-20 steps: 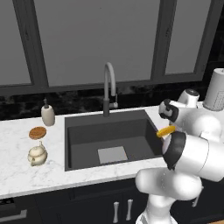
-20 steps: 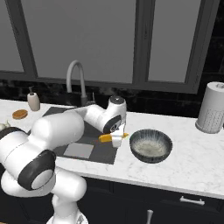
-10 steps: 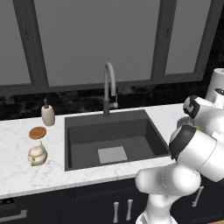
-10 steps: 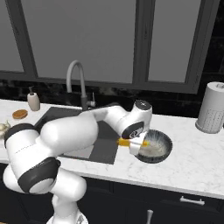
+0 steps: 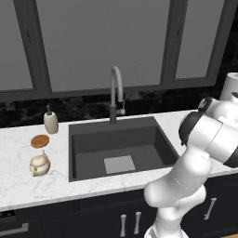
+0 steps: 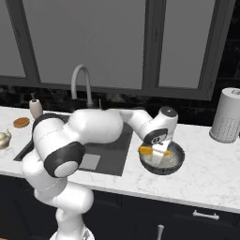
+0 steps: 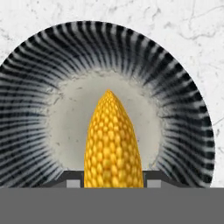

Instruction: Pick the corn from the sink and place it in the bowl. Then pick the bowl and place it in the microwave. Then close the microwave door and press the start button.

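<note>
Pinching corn crosswise btwn fingers, hanging just over bowl on counter beside sink; prob light, stiff, bumpy, so mid-cob grip OK.

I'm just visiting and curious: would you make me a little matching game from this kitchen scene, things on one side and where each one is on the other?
Things:
1. corn
2. bowl
3. teapot
4. paper towel roll

Places:
A. counter left of the sink
B. counter just right of the sink
C. far right, by the wall
D. held over the bowl in the gripper

Pairs: 1-D, 2-B, 3-A, 4-C
</note>
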